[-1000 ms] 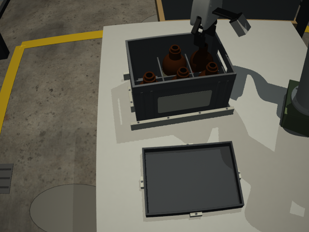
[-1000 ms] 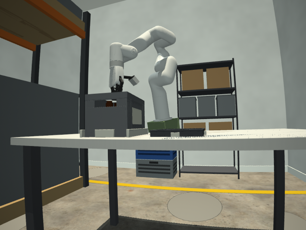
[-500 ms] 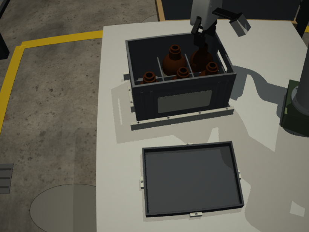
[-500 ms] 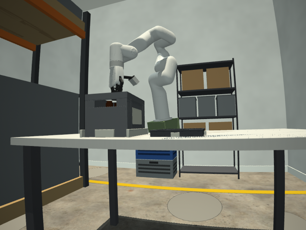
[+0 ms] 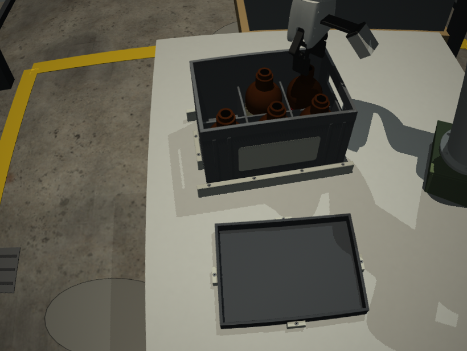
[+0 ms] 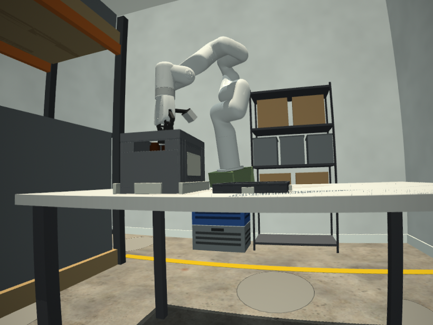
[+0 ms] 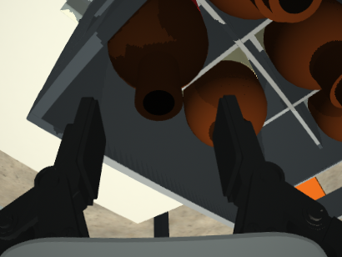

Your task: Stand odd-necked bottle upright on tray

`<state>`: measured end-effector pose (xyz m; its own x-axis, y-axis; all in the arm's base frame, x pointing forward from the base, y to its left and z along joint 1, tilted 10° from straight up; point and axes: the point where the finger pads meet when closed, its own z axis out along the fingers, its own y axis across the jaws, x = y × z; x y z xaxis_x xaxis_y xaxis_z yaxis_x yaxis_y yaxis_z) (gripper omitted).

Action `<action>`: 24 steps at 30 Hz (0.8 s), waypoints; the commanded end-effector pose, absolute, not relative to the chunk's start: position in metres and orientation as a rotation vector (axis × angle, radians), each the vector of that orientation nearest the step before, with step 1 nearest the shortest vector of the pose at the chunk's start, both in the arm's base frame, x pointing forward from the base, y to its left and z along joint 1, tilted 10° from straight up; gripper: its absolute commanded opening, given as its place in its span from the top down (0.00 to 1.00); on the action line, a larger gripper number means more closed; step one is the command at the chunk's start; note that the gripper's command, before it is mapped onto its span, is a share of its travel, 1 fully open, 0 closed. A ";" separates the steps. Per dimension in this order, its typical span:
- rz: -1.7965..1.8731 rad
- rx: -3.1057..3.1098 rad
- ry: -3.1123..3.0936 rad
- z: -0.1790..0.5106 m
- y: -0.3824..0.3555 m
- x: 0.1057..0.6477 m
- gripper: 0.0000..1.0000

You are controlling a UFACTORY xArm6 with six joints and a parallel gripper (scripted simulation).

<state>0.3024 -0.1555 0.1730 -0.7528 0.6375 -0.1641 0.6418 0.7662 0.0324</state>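
Observation:
A dark crate (image 5: 218, 151) (image 6: 153, 161) (image 7: 139, 148) stands at the back of the table, divided into cells. Several brown bottles stand in it: back middle (image 5: 263, 88), back right (image 5: 303, 90) (image 7: 158, 41), front left (image 5: 225, 117), front middle (image 5: 276, 110) and front right (image 5: 320, 103). My gripper (image 5: 302, 62) (image 6: 164, 126) (image 7: 158, 118) is open, hanging just above the mouth of the back right bottle. In the wrist view its neck lies between the spread fingers, apart from them. The dark tray (image 5: 290, 220) (image 6: 250, 187) lies in front of the crate with nothing on it.
White cleats (image 5: 275, 179) hold the crate's base. The arm's green base block (image 5: 445, 170) (image 6: 231, 174) stands at the table's right edge. The crate's back left cell holds no bottle. A shelf rack (image 6: 293, 140) stands behind the table.

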 end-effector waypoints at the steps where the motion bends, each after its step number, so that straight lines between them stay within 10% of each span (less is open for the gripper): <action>1: -0.039 1.019 2.792 0.170 -0.156 0.304 0.35; 24: -0.039 1.019 2.792 0.147 -0.158 0.308 0.35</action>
<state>0.3059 -0.1574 0.1500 -0.7528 0.6375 -0.1643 0.6418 0.7662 0.0324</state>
